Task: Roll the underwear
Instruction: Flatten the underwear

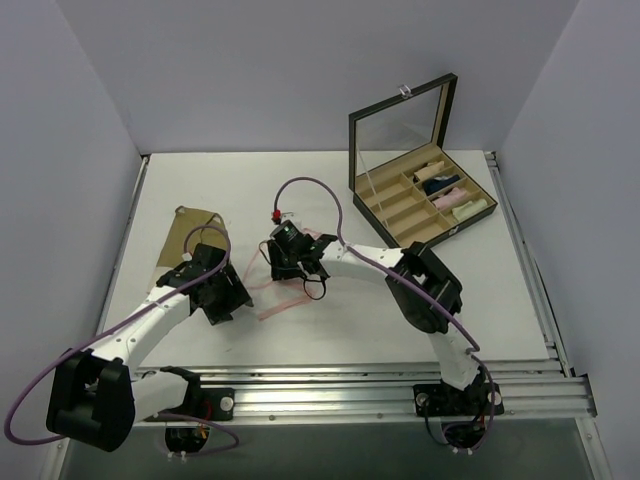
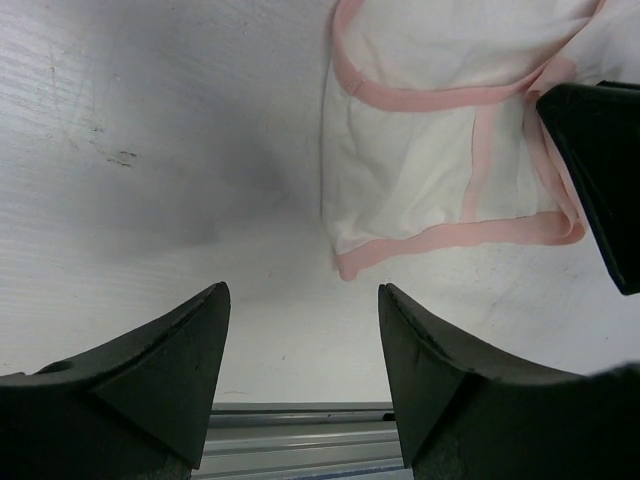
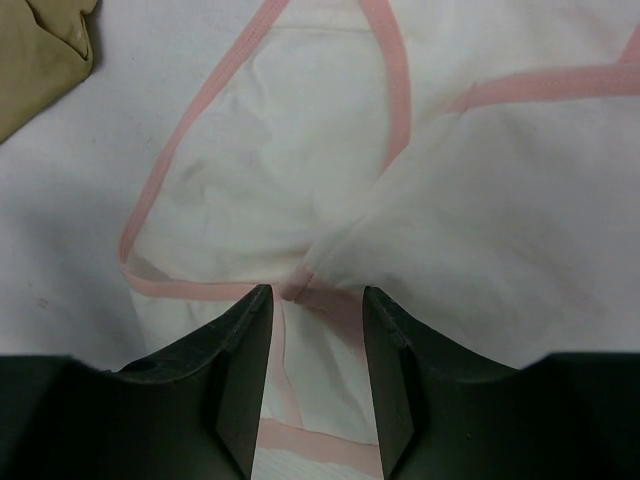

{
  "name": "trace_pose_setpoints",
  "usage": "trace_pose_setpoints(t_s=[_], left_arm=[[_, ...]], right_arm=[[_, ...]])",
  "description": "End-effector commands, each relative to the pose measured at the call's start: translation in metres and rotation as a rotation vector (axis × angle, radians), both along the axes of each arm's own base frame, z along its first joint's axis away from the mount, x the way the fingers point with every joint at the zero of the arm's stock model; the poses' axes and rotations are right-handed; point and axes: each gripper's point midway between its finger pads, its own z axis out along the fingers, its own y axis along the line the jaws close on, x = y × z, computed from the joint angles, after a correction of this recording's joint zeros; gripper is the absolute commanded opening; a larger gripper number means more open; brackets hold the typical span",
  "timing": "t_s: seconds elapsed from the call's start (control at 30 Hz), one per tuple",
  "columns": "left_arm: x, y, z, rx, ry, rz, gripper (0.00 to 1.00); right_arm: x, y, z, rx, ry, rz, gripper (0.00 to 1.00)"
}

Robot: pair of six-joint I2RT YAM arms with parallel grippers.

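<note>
White cloth briefs with pink edging (image 2: 430, 170) flat, left of table's middle, toward near edge. Left pincer (image 2: 303, 295) wide, empty, beside hem. Right pincer (image 3: 317, 292) half-closed astride a pucker, grip unclear. Could slip off thin fabric; may drag, not roll.

The white briefs (image 2: 430, 150) are cut off by the left wrist view's top edge and partly covered by the right arm (image 1: 370, 265) from above. The tan briefs (image 3: 40, 50) are cropped at a corner.
</note>
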Motion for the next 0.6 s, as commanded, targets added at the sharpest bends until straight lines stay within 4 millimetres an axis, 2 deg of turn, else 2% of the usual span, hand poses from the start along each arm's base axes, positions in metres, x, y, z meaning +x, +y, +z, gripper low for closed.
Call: trace_pose_setpoints(t_s=[0.0, 0.17, 0.27, 0.3, 0.4, 0.53, 0.57], left_arm=[[0.003, -0.001, 0.006, -0.012, -0.015, -0.015, 0.7], [0.01, 0.001, 0.013, -0.004, -0.024, -0.013, 0.69], [0.013, 0.002, 0.015, -0.002, -0.031, -0.01, 0.69], [0.015, 0.002, 0.016, -0.004, -0.035, -0.008, 0.69], [0.019, 0.001, 0.014, -0.011, -0.035, -0.003, 0.69], [0.026, -0.002, 0.01, -0.025, -0.035, -0.001, 0.69], [0.027, -0.003, 0.006, -0.025, -0.024, -0.002, 0.69]], right_arm=[[0.012, 0.008, 0.005, -0.005, -0.044, -0.036, 0.37], [0.015, 0.004, -0.011, -0.067, -0.046, -0.057, 0.34], [0.017, 0.0, -0.012, -0.088, -0.054, -0.064, 0.15], [0.018, -0.002, -0.011, -0.097, -0.06, -0.071, 0.0], [0.02, -0.01, -0.004, -0.121, -0.071, -0.091, 0.0], [0.025, -0.016, 0.029, -0.093, -0.102, -0.105, 0.0], [0.028, -0.023, 0.032, -0.096, -0.092, -0.116, 0.0]])
